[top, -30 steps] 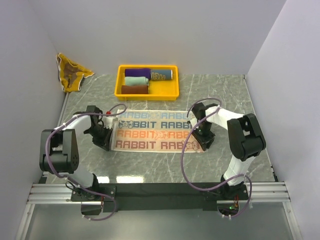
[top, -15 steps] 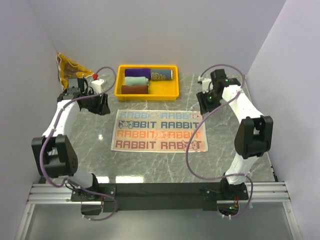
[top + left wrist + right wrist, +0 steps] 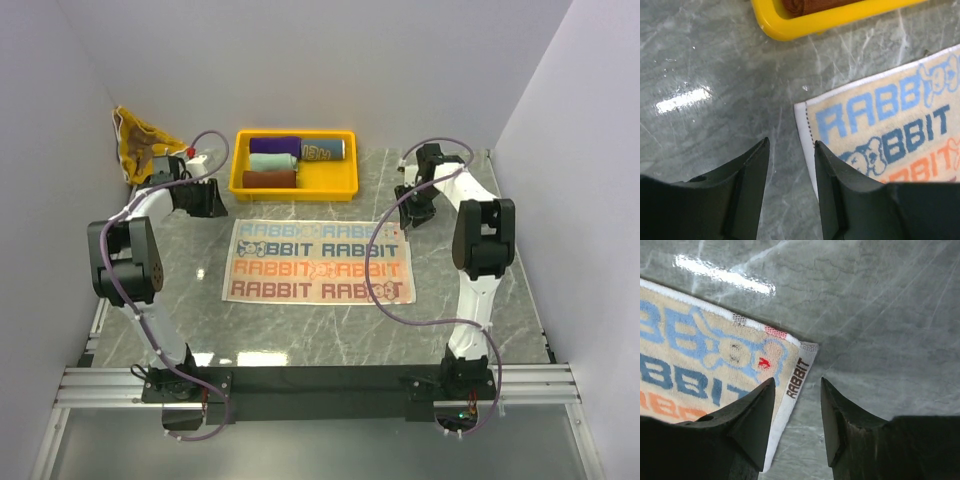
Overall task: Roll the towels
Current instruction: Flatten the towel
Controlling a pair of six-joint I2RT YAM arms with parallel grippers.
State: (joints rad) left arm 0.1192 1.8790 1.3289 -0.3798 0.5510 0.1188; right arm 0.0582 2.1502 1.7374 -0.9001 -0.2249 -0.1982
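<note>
Jaws apart and empty on both: left gripper (image 3: 208, 204) by the upper-left corner of the flat RABBIT towel (image 3: 318, 262), right gripper (image 3: 414, 209) by its upper-right.

I see the RABBIT towel (image 3: 318, 261) flat and unrolled, its far corners just below my left pincer (image 3: 791, 145) and right pincer (image 3: 797, 382); four rolled towels (image 3: 275, 146) lie beyond.

A yellow tray (image 3: 294, 190) sits at the far side of the grey marbled table (image 3: 320, 335), white walls (image 3: 330, 70) closing it in.
</note>
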